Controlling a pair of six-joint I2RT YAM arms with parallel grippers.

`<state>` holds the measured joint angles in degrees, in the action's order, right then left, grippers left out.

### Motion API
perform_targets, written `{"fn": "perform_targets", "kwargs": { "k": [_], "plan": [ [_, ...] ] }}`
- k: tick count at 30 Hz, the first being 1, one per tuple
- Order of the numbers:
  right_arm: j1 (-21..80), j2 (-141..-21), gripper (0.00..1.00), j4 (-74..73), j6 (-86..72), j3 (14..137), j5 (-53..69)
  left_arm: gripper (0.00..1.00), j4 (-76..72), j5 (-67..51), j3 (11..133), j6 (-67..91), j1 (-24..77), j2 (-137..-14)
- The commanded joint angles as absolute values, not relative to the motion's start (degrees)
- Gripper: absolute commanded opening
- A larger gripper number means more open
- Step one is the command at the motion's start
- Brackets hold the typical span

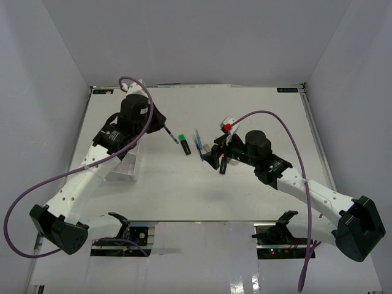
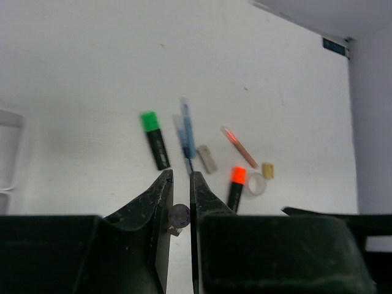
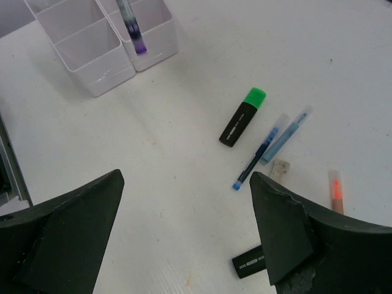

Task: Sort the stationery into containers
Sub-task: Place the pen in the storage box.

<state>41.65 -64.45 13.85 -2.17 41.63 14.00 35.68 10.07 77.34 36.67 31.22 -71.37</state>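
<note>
From the top camera, the organizer tray (image 1: pixel 125 171) stands at the left of the table (image 1: pixel 257 110), partly under the left arm. The left gripper (image 1: pixel 160 125) is beyond the tray, and a thin pen (image 1: pixel 171 135) sticks out of it toward the green-capped highlighter (image 1: pixel 184 144). The right gripper (image 1: pixel 211 156) hovers just beside the blue pens (image 1: pixel 199 141).

In the left wrist view, the jaws are almost closed on this pen, which shows only its round purple end. On the table beyond lie the grey block (image 2: pixel 206 158), the pink pen (image 2: pixel 239 147), the tan block (image 2: pixel 267 170), the clear tape roll (image 2: pixel 255 182) and the orange-capped highlighter (image 2: pixel 235 187).

In the right wrist view, the fingers (image 3: pixel 73 226) are spread wide with nothing between them. They are above bare table near the loose items. A purple-ended pen appears over one tray compartment. I cannot tell if it is inside or held above.

I judge the task to be at an early stage. At most one pen is being handled, and both highlighters, the blue and pink pens, both blocks and the tape are not yet sorted.
</note>
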Motion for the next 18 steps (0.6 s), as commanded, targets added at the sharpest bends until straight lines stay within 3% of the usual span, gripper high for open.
{"fn": "perform_targets", "kwargs": {
  "k": [1, 9, 18],
  "plan": [
    [41.84, -62.14, 0.90, 12.48, -2.90, 39.99, 11.78, 0.09, 41.83, 23.45, 75.68, 34.90, 26.82, -65.40],
    [41.75, -60.65, 0.90, 10.20, -1.76, 37.36, 11.07, 0.12, 45.62, 34.09, 68.83, 29.80, 13.55, -56.78],
    [41.75, -59.59, 0.90, 10.46, -1.67, 35.25, 12.92, 0.12, 36.57, 39.38, 59.86, 24.53, 3.44, -51.25]
  ]
}}
